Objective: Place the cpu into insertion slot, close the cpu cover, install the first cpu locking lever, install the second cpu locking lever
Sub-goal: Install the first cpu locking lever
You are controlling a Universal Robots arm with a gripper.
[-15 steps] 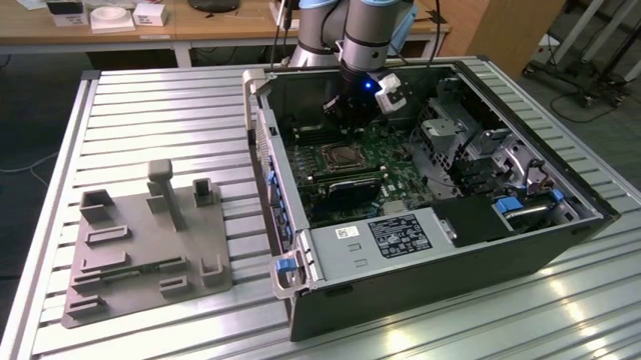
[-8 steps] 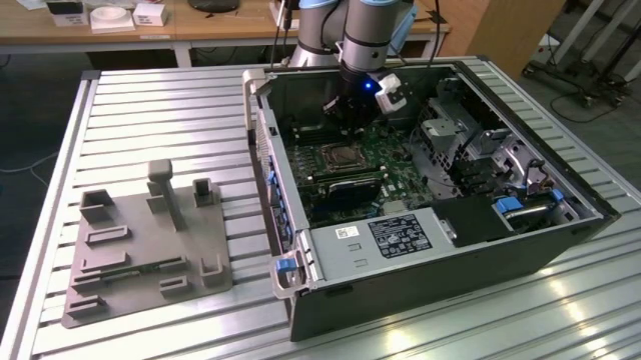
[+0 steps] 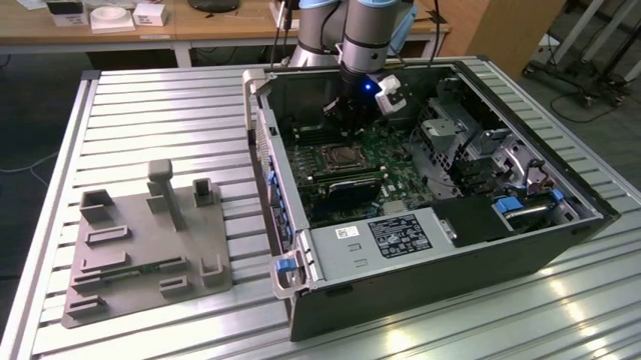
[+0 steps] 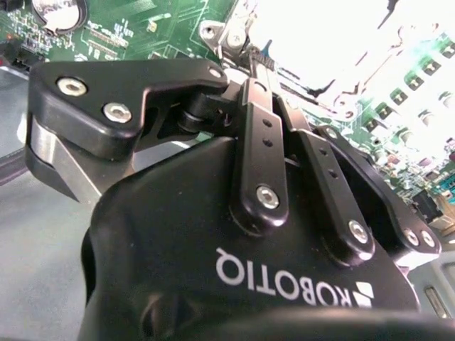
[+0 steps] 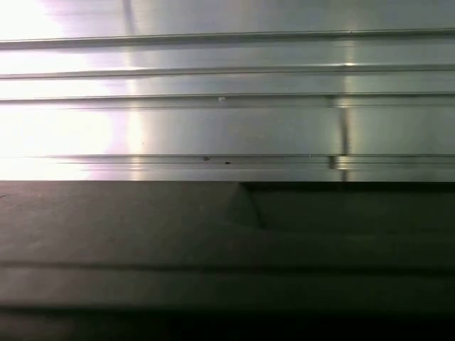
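In the exterior view the insertion slot point(image 3: 338, 157) is a square socket with a silver rim on the green board point(image 3: 386, 146) inside the open computer case point(image 3: 431, 262). The cpu cover point(image 3: 326, 159), a silver frame, seems to lie flat over it. I cannot make out the cpu itself. My gripper point(image 3: 346, 126) hangs low over the board just beyond the socket's far edge. In the second wrist view its black fingers point(image 4: 259, 135) run together to a point, and the gripper point(image 4: 249, 58) is shut beside a glaring bright socket frame point(image 4: 334, 57). Anything between the fingertips is hidden.
A grey box with a black label point(image 3: 395, 236) fills the case's near end. Long memory slots point(image 3: 346, 180) lie between it and the socket, and a drive cage point(image 3: 470, 142) stands at the exterior view's right. A grey fixture plate point(image 3: 150, 247) rests on the ribbed aluminium table point(image 3: 161, 112).
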